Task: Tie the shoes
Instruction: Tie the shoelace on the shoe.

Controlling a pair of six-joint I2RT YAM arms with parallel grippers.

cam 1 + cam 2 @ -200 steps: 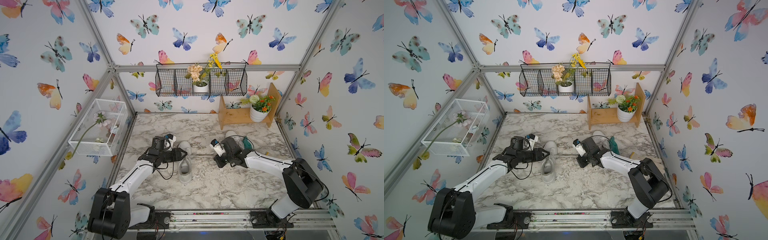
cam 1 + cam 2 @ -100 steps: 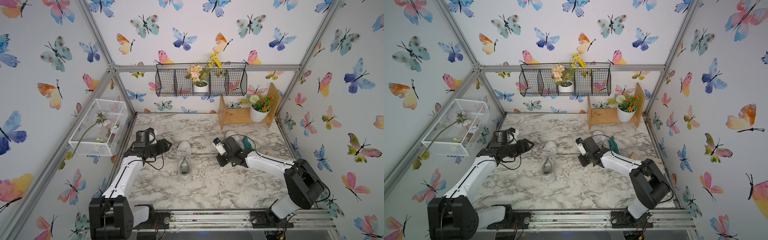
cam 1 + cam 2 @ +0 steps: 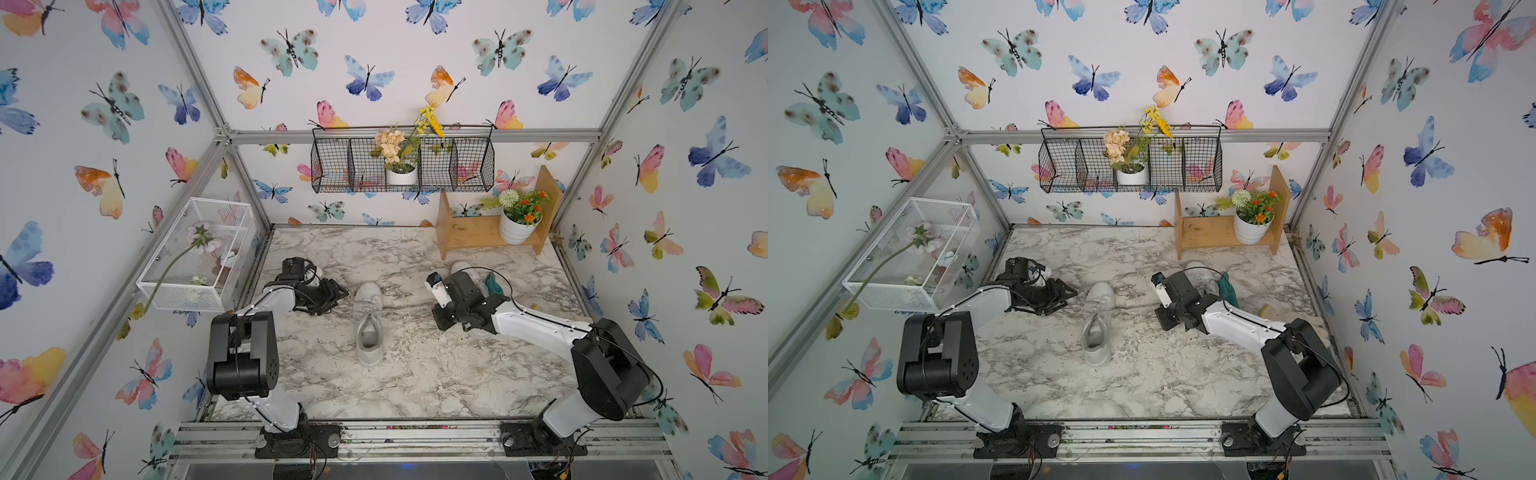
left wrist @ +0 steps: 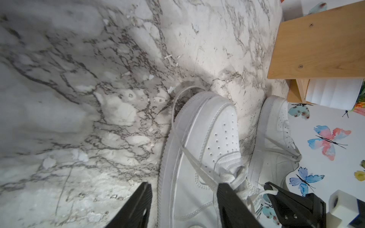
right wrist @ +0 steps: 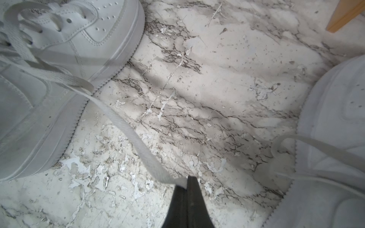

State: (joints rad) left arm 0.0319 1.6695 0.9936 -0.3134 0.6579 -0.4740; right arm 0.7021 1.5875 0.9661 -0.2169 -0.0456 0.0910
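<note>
One white shoe (image 3: 368, 322) (image 3: 1098, 324) lies in the middle of the marble table, toe toward the back wall, laces loose. The other shoe (image 3: 460, 268) (image 3: 1196, 270) is mostly hidden behind my right arm. My left gripper (image 3: 337, 296) (image 4: 183, 189) is open just left of the middle shoe (image 4: 207, 138), its side and a loose lace showing between the fingers. My right gripper (image 3: 439, 321) (image 5: 187, 180), low over the table between the two shoes, is shut on the end of a white lace (image 5: 126, 126) that runs taut from the middle shoe (image 5: 59, 59).
A teal-green glove (image 3: 494, 284) lies behind the right arm. A wooden shelf (image 3: 469, 239) with a flowerpot (image 3: 517, 232) stands at the back right. A white mesh box (image 3: 195, 253) hangs on the left wall and a black wire basket (image 3: 401, 164) on the back wall.
My left gripper drew back from over the middle shoe toward the left wall, then came part way back to it. The right gripper has kept its hold and barely moved.
</note>
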